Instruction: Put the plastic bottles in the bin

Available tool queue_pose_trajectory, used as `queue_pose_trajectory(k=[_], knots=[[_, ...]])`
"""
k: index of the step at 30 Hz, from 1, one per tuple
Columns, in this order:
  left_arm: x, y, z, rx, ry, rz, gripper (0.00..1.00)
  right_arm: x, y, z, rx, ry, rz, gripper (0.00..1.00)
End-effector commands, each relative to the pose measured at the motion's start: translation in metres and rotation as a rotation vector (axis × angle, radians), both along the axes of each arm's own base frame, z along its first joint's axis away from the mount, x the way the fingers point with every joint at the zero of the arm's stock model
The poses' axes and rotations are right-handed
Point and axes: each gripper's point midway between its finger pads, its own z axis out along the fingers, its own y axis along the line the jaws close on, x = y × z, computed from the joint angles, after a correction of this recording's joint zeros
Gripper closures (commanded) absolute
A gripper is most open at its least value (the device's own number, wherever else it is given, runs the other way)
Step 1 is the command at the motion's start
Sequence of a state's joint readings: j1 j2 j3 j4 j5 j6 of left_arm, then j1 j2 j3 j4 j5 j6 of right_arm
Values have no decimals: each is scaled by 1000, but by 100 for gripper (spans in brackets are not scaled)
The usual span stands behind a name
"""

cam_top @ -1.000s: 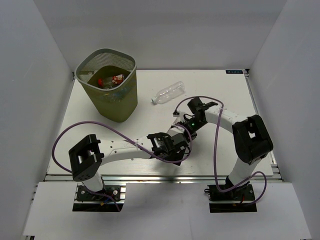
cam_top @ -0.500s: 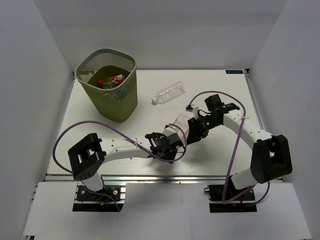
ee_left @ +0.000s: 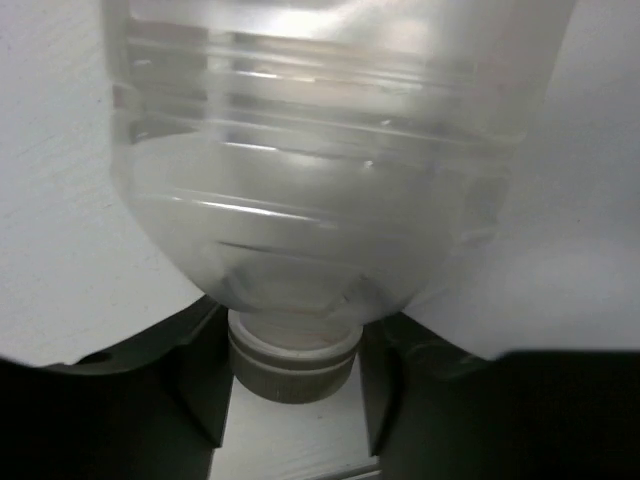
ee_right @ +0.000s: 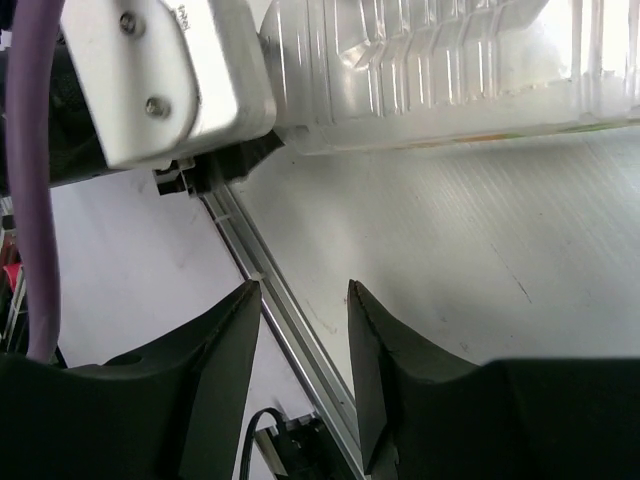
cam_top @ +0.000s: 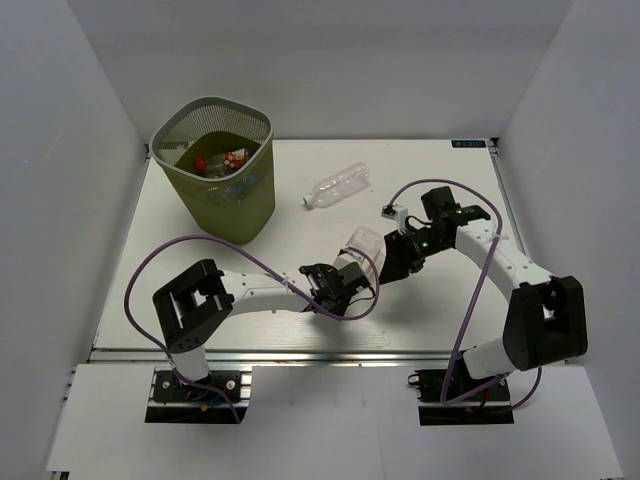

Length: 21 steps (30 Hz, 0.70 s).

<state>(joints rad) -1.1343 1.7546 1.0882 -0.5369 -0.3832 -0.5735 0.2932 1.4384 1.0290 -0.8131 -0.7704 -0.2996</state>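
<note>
A clear, ribbed plastic bottle (ee_left: pixel 320 180) with a pale cap is near the middle of the white table (cam_top: pixel 450 190), its neck clamped between the dark fingers of the left gripper (ee_left: pixel 290 345). Just beside it, the right gripper (ee_right: pixel 302 300) has its black fingers narrowly parted around nothing. A second clear bottle (cam_top: pixel 335 186) lies on its side farther back, apart from the olive-green wire-mesh bin (cam_top: pixel 215 215) in the far-left corner, which holds more bottles (cam_top: pixel 222 162); plain white walls (cam_top: pixel 340 60) enclose three sides.

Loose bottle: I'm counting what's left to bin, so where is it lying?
In the top view, the loose bottle lies on the table, just right of the bin.
</note>
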Motion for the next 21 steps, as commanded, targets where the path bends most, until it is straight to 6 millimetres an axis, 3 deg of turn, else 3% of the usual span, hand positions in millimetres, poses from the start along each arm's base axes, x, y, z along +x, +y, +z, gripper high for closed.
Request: queue_pose_trajectory(k=[1, 2, 3, 7, 8, 9, 11, 12, 13, 15, 16, 18, 19, 21], knots=[[10, -17, 17, -58, -31, -20, 48, -1, -1, 14, 38, -32, 6, 54], [10, -17, 17, -58, -31, -20, 55, 1, -2, 14, 37, -36, 0, 54], [10, -18, 22, -70, -37, -20, 68, 2, -3, 16, 36, -48, -2, 54], [17, -18, 52, -103, -87, -13, 89, 15, -9, 21, 31, -132, -31, 51], [20, -22, 66, -123, -106, -8, 92, 20, -13, 22, 11, -168, -49, 43], [26, -22, 88, -143, -154, -13, 99, 27, -18, 21, -21, -200, -70, 37], [36, -28, 133, -196, -223, -10, 100, 53, -30, 31, -71, -344, -130, 15], [46, -22, 161, -211, -290, 0, 100, 59, -33, 33, -87, -377, -140, 10], [58, -24, 196, -261, -343, 21, 100, 78, -39, 41, -107, -451, -177, 10], [73, -16, 235, -284, -424, 47, 100, 90, -44, 44, -122, -502, -173, 10], [86, -11, 268, -306, -482, 60, 100, 100, -47, 49, -133, -514, -182, 10], [100, 1, 301, -316, -543, 97, 100, 110, -54, 57, -157, -533, -196, 10], [113, 12, 334, -348, -603, 132, 100, 114, -56, 55, -163, -521, -206, 10], [128, 30, 357, -315, -661, 184, 100, 123, -62, 65, -152, -540, -244, 10]])
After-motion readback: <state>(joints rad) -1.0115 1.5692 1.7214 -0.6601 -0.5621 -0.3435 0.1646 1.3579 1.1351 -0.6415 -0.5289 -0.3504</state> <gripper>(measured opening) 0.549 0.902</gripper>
